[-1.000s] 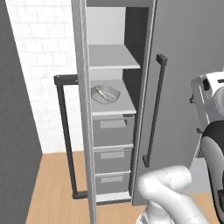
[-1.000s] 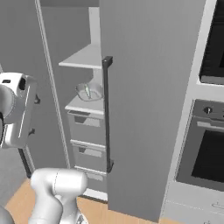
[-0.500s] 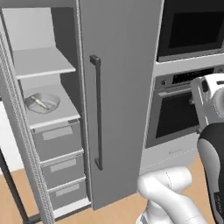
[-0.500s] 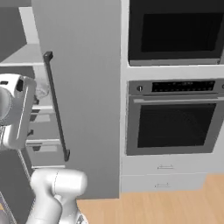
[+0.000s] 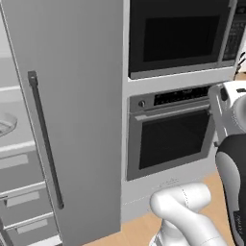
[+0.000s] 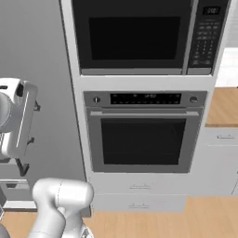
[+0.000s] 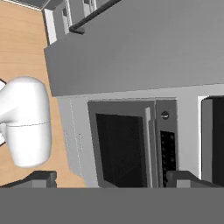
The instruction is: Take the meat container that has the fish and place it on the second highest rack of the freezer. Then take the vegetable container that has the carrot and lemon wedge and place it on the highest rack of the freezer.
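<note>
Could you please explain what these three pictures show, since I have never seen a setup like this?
This is a rendered kitchen with a white robot arm on a base that drives. Two cameras ride on the base behind the arm, one to its left and one to its right. The third sits on the hand, so its picture is rolled sideways. All three face a wall oven with a microwave above it. At the left edge of the left view is the freezer, with the meat container on a shelf above the drawers. The gripper is open and holds nothing.

glossy white arm, white joints
</note>
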### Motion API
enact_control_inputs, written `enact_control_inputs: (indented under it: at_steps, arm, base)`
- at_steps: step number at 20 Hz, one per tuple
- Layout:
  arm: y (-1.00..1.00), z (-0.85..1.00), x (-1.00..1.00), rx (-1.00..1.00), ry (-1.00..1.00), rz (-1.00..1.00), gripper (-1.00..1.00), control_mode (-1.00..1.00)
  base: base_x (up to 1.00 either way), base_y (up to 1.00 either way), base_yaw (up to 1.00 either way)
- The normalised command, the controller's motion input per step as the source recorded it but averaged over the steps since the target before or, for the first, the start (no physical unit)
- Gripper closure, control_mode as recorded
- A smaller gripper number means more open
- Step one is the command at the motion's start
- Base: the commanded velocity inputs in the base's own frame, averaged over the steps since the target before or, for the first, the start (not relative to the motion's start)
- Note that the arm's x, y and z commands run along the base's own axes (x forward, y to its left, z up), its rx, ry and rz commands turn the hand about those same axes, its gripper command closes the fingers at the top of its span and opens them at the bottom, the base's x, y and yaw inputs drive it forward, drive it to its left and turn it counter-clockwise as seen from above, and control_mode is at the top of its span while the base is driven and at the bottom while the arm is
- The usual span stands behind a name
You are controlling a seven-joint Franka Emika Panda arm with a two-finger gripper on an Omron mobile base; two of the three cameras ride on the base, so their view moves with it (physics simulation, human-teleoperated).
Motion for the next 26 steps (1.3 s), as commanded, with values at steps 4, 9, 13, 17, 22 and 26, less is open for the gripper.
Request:
enact_control_inputs:
  at_steps: [4,9,13,17,22,26]
  arm:
    - [0.0,0.0,0.0,0.0,0.0,0.0,-1.0,1.0]
    - [0.0,0.0,0.0,0.0,0.0,0.0,-1.0,1.0]
    - [0.0,0.0,0.0,0.0,0.0,0.0,-1.0,1.0]
    - [0.0,0.0,0.0,0.0,0.0,0.0,-1.0,1.0]
    - [0.0,0.0,0.0,0.0,0.0,0.0,-1.0,1.0]
    - [0.0,0.0,0.0,0.0,0.0,0.0,-1.0,1.0]
  base:
    - [0.28,-1.0,0.19]
    - [0.03,-1.0,0.13]
    - [0.13,-1.0,0.13]
    - [0.28,-1.0,0.15]
    - [0.27,-1.0,0.14]
    - [0.33,-1.0,0.13]
